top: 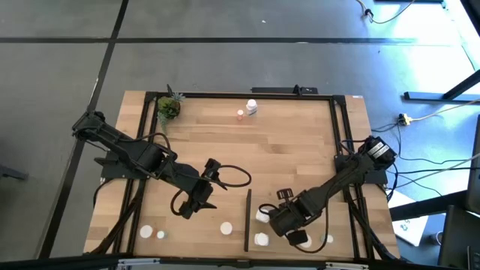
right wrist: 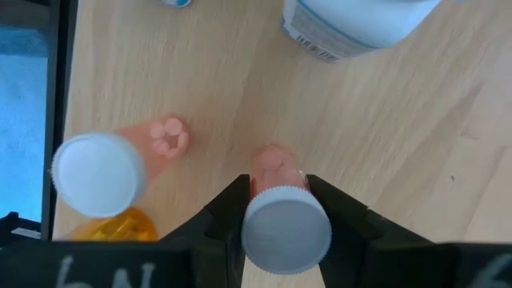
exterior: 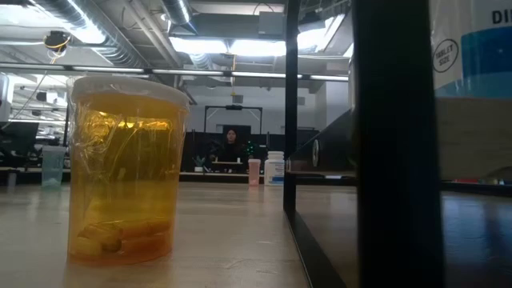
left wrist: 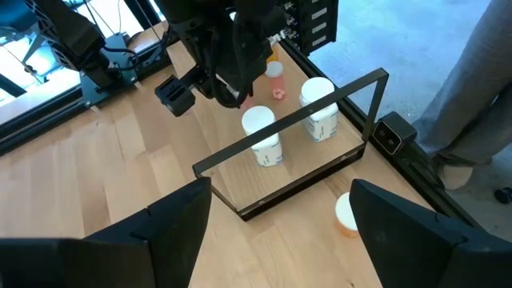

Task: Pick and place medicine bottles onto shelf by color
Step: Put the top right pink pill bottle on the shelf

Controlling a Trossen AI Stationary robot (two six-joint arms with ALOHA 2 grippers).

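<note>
Fingers of the right gripper (right wrist: 278, 210) close around a small pinkish bottle with a white cap (right wrist: 286, 228), one dark finger pressed to each side of it, over the shelf (top: 352, 180) at the near right of the table (top: 247, 150). Just beside it stand another pink bottle with a white cap (right wrist: 100, 172) and an amber bottle (right wrist: 120, 228); a large white bottle (right wrist: 356, 24) sits a little farther off.

The left gripper (top: 196, 196) hangs over the near middle of the table, fingers (left wrist: 172, 232) spread wide, gripping nothing.

In my judgement the sorting is partway done. Several bottles sit on the shelf beyond the black upright strip (top: 247, 220), while three white-capped bottles (top: 226, 227) wait near the left front edge and two more (top: 251, 108) stand at the far edge near a potted plant (top: 168, 107).
</note>
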